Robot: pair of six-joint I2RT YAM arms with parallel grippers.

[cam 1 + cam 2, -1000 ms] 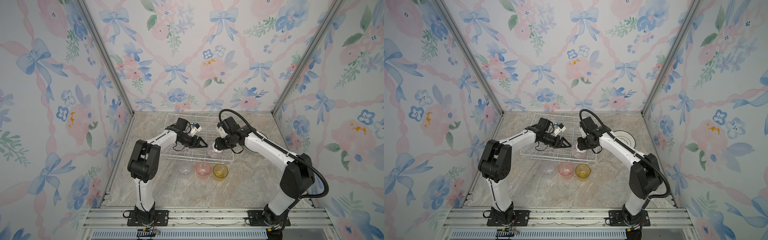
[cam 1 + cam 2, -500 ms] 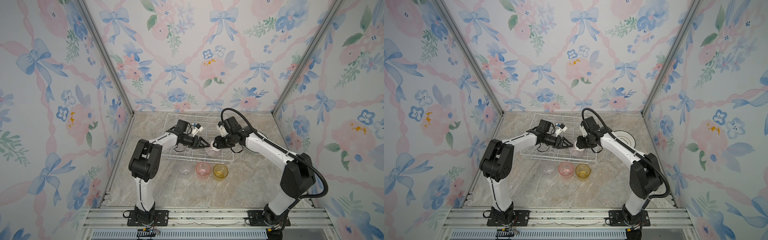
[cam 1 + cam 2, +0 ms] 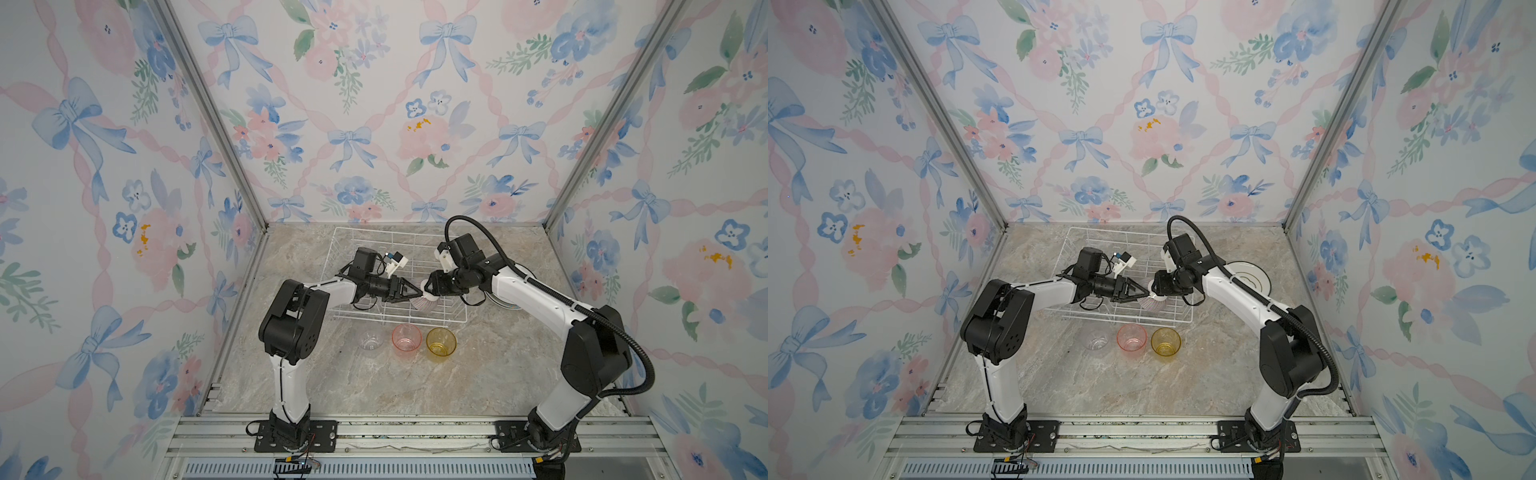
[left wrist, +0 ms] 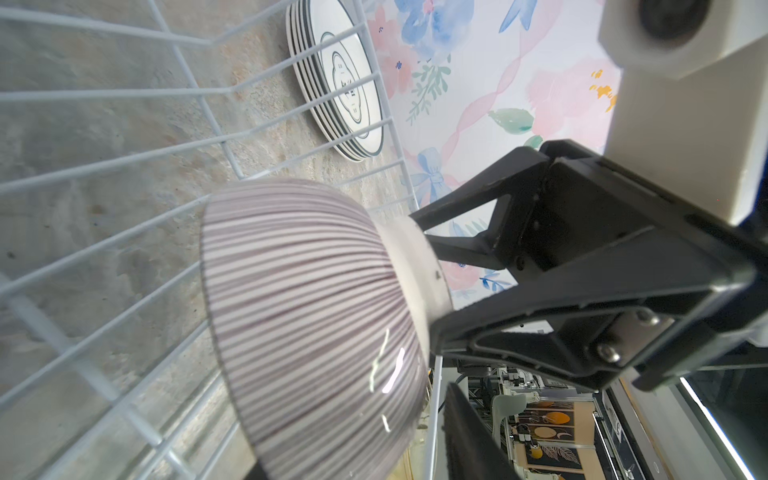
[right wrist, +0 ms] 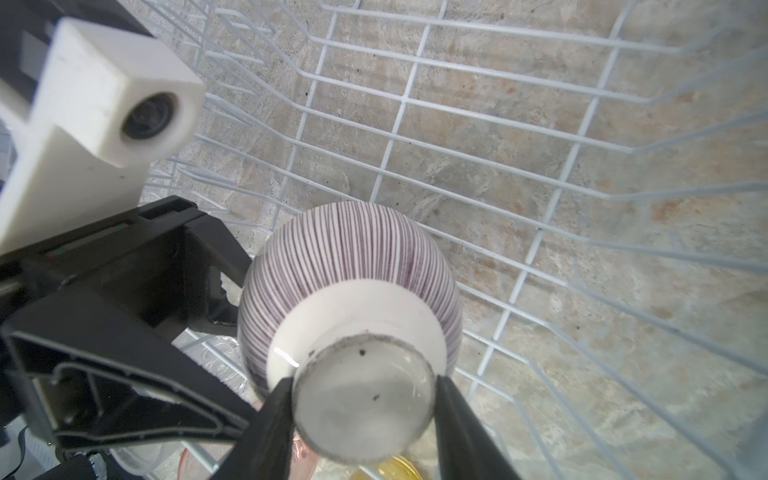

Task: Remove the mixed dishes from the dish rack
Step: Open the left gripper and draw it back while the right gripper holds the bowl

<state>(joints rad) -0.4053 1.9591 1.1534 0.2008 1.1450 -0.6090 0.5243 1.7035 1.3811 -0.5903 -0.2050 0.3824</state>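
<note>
A small purple-striped bowl (image 5: 353, 257) hangs on its side above the white wire dish rack (image 3: 374, 229), near the rack's front right corner. My right gripper (image 5: 361, 407) is shut on the bowl's white foot ring, one finger on each side. My left gripper (image 4: 357, 457) faces it from the left, jaws open around the bowl's (image 4: 307, 316) striped wall; a small gap shows at one finger (image 4: 457, 432). In both top views the two grippers (image 3: 415, 296) (image 3: 430, 289) meet tip to tip over the bowl (image 3: 1154, 305). A stack of dark-rimmed plates (image 3: 1250, 276) lies on the table right of the rack.
Three tumblers stand in a row on the marble table in front of the rack: clear (image 3: 371, 341), pink (image 3: 406, 337) and yellow (image 3: 441, 341). Upright plate dividers fill the rack's left side. Floral walls close in the table on three sides.
My left gripper has reached right to the bowl and its jaws have narrowed around it. The right gripper has kept its hold on the bowl's foot, shifting slightly.
</note>
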